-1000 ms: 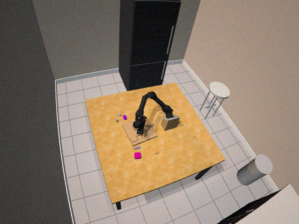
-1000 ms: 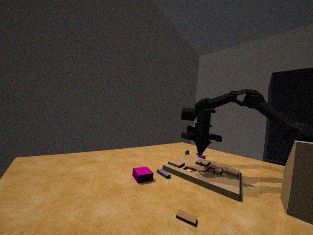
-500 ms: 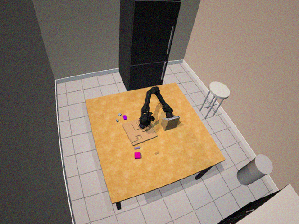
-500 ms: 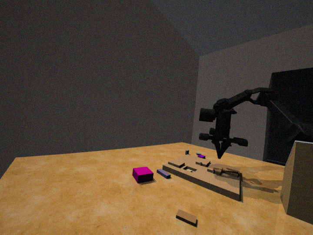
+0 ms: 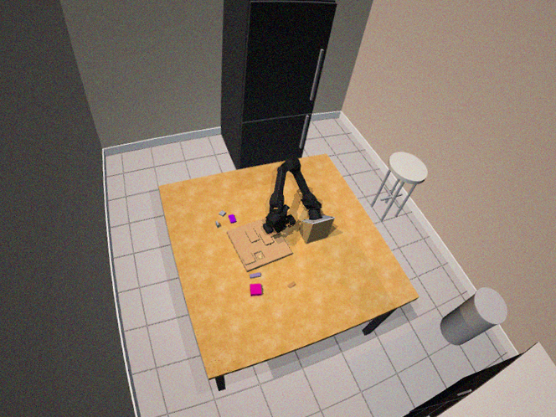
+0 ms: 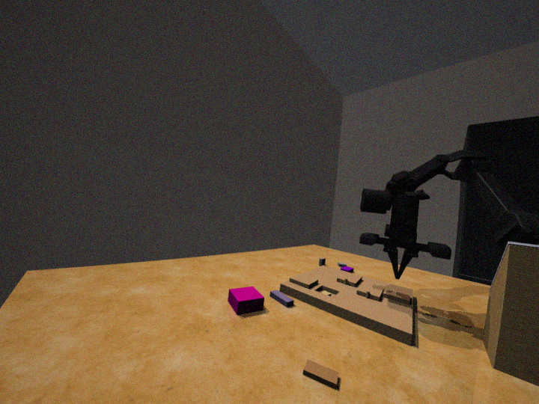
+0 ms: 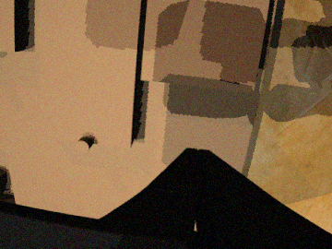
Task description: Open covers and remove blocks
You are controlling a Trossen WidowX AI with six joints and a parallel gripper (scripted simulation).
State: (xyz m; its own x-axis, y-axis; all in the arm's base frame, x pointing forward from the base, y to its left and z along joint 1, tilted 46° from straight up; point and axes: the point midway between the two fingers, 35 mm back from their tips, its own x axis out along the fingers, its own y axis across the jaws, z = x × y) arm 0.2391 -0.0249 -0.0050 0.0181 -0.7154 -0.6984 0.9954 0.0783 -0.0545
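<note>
The tan puzzle board point(image 5: 278, 251) point(image 6: 391, 313) lies flat. Several raised tan covers stand on it, among them one cover point(image 6: 303, 281) at its left end and two notched covers point(image 6: 349, 279) point(image 6: 370, 293) farther right. Beside the left cover is an uncovered square well point(image 5: 258, 255) point(image 6: 326, 292) with a pale patch inside; I cannot tell whether that is a block. My gripper point(image 6: 397, 277) point(image 7: 195, 160) is shut and empty, pointing down above the board's far right part. A lavender block point(image 5: 255, 275) point(image 6: 281, 298) and a purple block point(image 5: 232, 218) point(image 6: 346, 268) lie on the table off the board.
A magenta box point(image 5: 255, 288) point(image 6: 245, 300) and a small tan piece point(image 5: 292, 284) point(image 6: 322, 372) lie in front of the board. Two small grey pieces point(image 5: 222, 213) point(image 5: 217, 224) lie near the purple block. A large grey box point(image 5: 319, 229) point(image 6: 518, 313) stands right of the board, close to the arm.
</note>
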